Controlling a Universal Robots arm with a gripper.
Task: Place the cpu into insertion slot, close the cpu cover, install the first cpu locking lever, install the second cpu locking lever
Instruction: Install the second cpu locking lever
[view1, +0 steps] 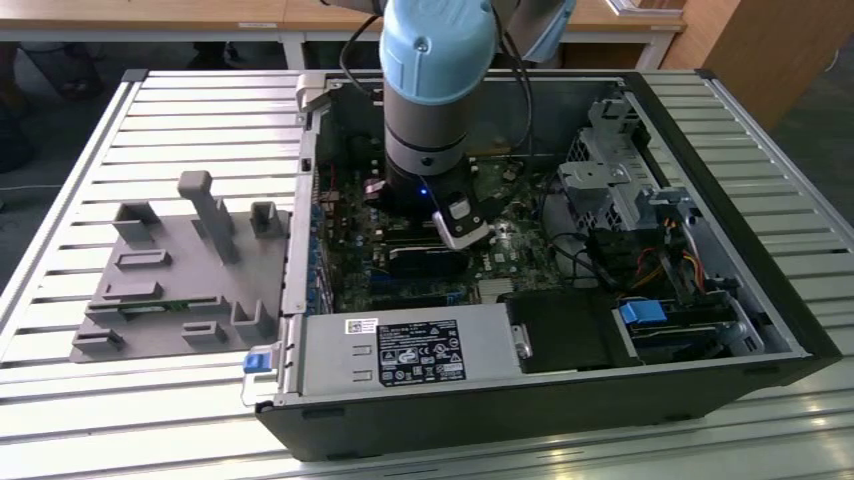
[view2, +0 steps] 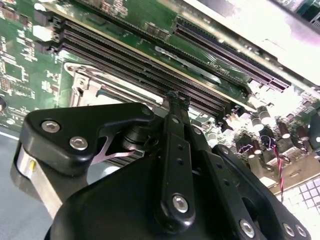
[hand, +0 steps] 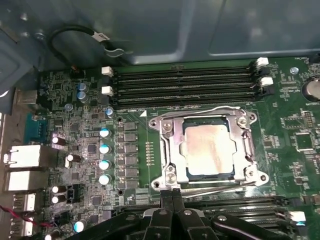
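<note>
In the first wrist view the cpu (hand: 207, 150), a pale silvery-beige square, lies in the insertion slot (hand: 210, 176) on the green board. The silvery cpu cover (hand: 170, 150) lies flat around it, framing its top. One thin wire lever (hand: 200, 111) runs along the far side of the socket and a second lever (hand: 215, 186) along the side nearest my gripper. My gripper (hand: 172, 196) is shut, its black fingertips together at that near lever's end; whether they touch it I cannot tell. In the second wrist view my gripper (view2: 177, 97) points at the socket's edge (view2: 82, 82).
Long black memory slots (hand: 185, 82) lie beyond the socket, and more (hand: 240, 205) lie beside my gripper. Capacitors (hand: 105, 150) stand near the socket. In the exterior view the arm (view1: 427, 120) reaches into the open case, with a power supply (view1: 400, 350), drive cage (view1: 614, 190) and grey fixture (view1: 174, 270).
</note>
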